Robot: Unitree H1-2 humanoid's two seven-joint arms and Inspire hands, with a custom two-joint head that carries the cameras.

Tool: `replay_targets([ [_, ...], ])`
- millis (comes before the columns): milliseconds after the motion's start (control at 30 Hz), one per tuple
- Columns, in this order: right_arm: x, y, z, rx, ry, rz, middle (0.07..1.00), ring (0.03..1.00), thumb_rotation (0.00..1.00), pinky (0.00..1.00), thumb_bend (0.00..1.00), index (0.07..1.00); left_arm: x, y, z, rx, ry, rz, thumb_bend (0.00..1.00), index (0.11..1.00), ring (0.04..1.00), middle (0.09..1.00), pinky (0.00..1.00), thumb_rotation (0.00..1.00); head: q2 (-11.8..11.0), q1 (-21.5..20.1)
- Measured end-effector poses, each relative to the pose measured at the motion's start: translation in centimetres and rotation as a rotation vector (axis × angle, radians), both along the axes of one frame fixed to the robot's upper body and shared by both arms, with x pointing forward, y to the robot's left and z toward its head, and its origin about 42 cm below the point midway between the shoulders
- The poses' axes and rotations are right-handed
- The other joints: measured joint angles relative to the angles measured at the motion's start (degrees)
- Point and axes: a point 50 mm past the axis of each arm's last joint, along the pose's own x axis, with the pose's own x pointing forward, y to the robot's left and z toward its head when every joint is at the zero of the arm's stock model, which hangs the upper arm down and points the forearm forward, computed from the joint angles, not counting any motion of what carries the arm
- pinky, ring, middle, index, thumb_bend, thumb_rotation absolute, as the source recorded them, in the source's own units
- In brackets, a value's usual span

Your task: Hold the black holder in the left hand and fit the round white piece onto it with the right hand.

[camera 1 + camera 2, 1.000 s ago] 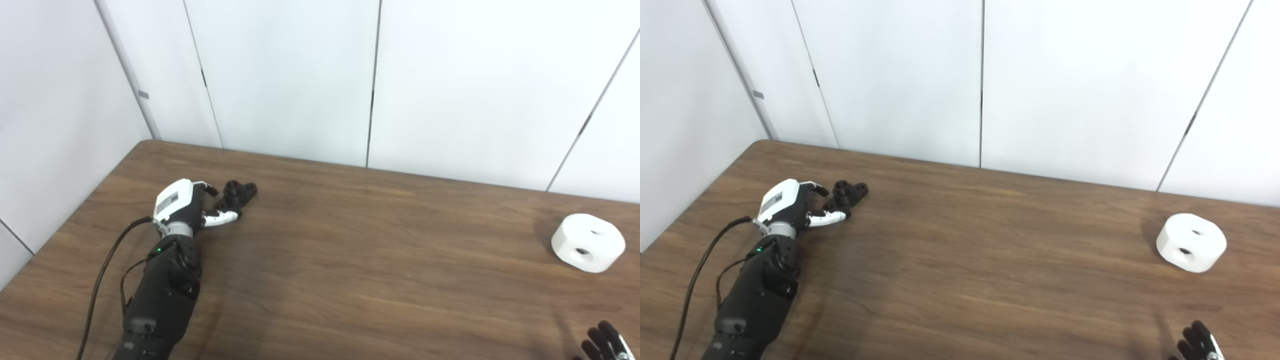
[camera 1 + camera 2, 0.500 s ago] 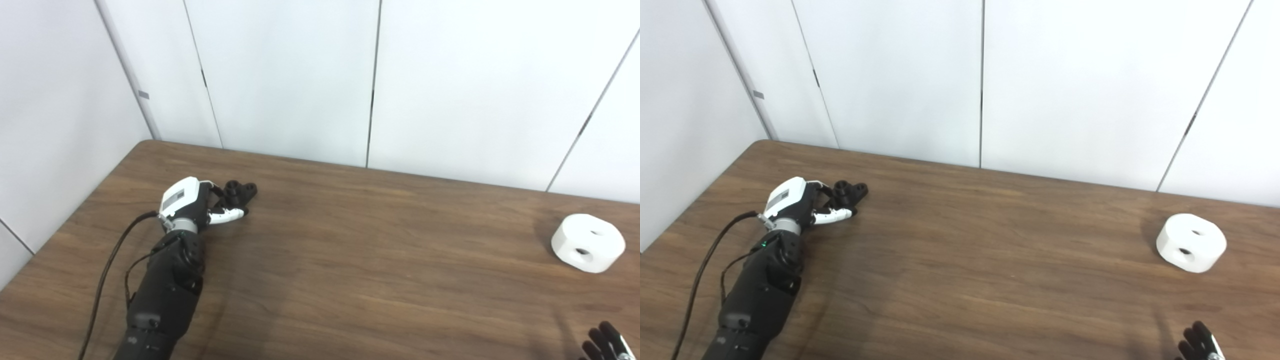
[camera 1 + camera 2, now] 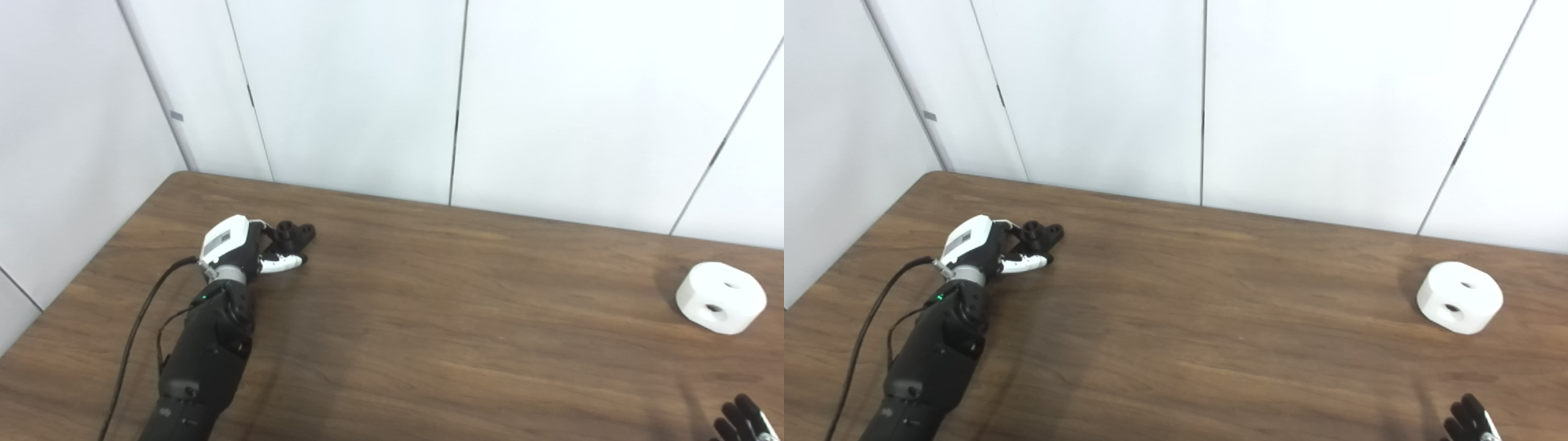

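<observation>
Left fingers point(image 3: 283, 263): you can see them curling round the near end of the black holder point(image 3: 293, 234), touching it; whether they grip it yet, you cannot tell.
Left hand point(image 3: 236, 248): low over the counter point(image 3: 429, 318), far-left.
Holder: lying on the counter, not lifted.
Right hand point(image 3: 741, 419): only dark fingertips at the bottom edge, empty; spread or not, you cannot tell.
Round white piece point(image 3: 721, 297): untouched, far right, well apart from both hands.
Progress: early; you have the lift, the pickup and the fitting left.

A bare lab or test room: plain white wall panels point(image 3: 355, 92) enclose a wood-grain table point(image 3: 429, 318) set into the corner.
</observation>
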Motion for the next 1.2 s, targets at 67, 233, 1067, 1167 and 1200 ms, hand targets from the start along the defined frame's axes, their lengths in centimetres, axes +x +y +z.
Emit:
replay_targets([
  [67,-0.01,0.01,0.02,0.0,-0.001,0.0,1.0,1.0,0.99,1.0,0.6,1.0,0.04,-0.15,-0.03,0.017,-0.003,-0.003,0.8,0.684,0.937,0.873,0.94,0.33,0.0,0.0],
  [233,-0.07,0.06,0.26,0.002,-0.001,0.0,1.0,1.0,0.99,1.0,0.61,1.0,0.13,-0.59,-0.08,0.064,-0.011,-0.021,0.8,0.665,0.932,0.865,0.94,0.27,0.18,0.0],
  [1067,-0.32,0.03,0.56,0.001,-0.007,-0.009,1.0,1.0,0.98,1.0,0.63,1.0,0.36,-0.45,-0.21,0.039,-0.019,-0.015,0.78,0.564,0.898,0.811,0.87,0.18,0.79,-0.26],
  [1167,-0.32,0.01,0.57,0.001,-0.007,-0.01,1.0,1.0,0.98,1.0,0.62,1.0,0.39,-0.28,-0.47,0.01,-0.044,0.002,0.59,0.505,0.89,0.805,0.85,0.09,0.79,-0.26],
  [1200,-0.32,0.0,0.57,0.001,-0.007,-0.01,1.0,1.0,0.98,1.0,0.62,1.0,0.39,-0.26,-0.49,0.004,-0.057,0.008,0.55,0.492,0.886,0.801,0.84,0.07,0.79,-0.44],
])
